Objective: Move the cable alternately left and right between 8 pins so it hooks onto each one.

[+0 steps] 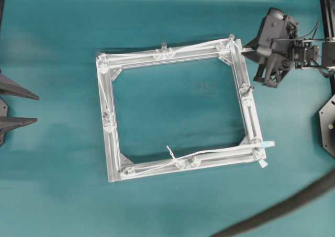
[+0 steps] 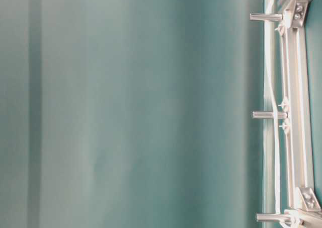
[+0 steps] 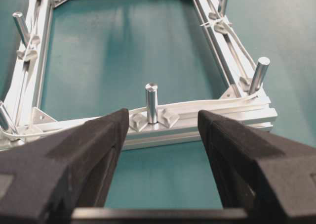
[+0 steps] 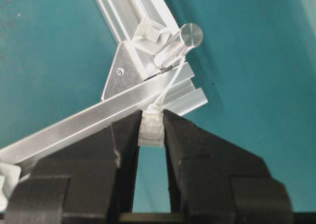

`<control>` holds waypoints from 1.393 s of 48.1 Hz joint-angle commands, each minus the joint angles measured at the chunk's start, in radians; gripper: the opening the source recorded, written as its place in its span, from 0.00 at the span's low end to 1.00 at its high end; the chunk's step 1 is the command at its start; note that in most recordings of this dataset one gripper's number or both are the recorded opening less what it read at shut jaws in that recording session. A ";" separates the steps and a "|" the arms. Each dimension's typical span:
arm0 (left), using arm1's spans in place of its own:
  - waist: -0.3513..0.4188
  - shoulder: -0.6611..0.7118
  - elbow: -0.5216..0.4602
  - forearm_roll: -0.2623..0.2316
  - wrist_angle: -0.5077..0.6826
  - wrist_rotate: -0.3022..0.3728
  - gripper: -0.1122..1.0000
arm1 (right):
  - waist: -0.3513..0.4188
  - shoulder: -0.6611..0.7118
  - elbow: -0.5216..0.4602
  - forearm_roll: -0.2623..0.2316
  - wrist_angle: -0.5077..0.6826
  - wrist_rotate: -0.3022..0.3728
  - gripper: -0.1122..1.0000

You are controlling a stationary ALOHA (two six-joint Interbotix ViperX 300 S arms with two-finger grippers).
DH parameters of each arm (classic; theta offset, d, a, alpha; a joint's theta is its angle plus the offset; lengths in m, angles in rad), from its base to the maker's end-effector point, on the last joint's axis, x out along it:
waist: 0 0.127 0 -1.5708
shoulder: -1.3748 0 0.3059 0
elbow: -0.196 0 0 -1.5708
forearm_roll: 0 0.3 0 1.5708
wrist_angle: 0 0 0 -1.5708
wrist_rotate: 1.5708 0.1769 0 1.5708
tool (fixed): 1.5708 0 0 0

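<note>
Your right gripper [image 4: 151, 130] is clamped on the small white plug [image 4: 152, 128] at the end of the cable [image 1: 186, 50], just off the top right corner of the frame [image 1: 108, 143] in the overhead view, with the cord curling from the plug round the base of the corner pin [image 4: 178, 45]. From there you can see the cable run along the frame's rails, past the other pins. Your left gripper [image 3: 159, 130] hangs with its fingers spread wide and nothing between them, facing the pin [image 3: 151, 102] on the near rail.
</note>
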 commanded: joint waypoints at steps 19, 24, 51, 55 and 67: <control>0.002 0.008 -0.017 0.003 -0.003 0.002 0.73 | 0.025 0.018 -0.031 0.011 0.032 0.146 0.23; 0.002 0.008 -0.017 0.003 -0.003 0.002 0.73 | 0.026 0.017 -0.031 0.012 0.032 0.155 0.23; 0.002 0.008 -0.017 0.003 -0.003 0.002 0.73 | 0.055 -0.015 -0.021 0.011 0.083 0.164 0.67; 0.002 0.008 -0.017 0.003 -0.003 0.002 0.72 | 0.055 -0.052 -0.021 0.005 0.114 0.158 0.67; 0.002 0.008 -0.017 0.003 -0.003 0.002 0.73 | 0.057 -0.192 -0.017 0.011 0.121 0.161 0.67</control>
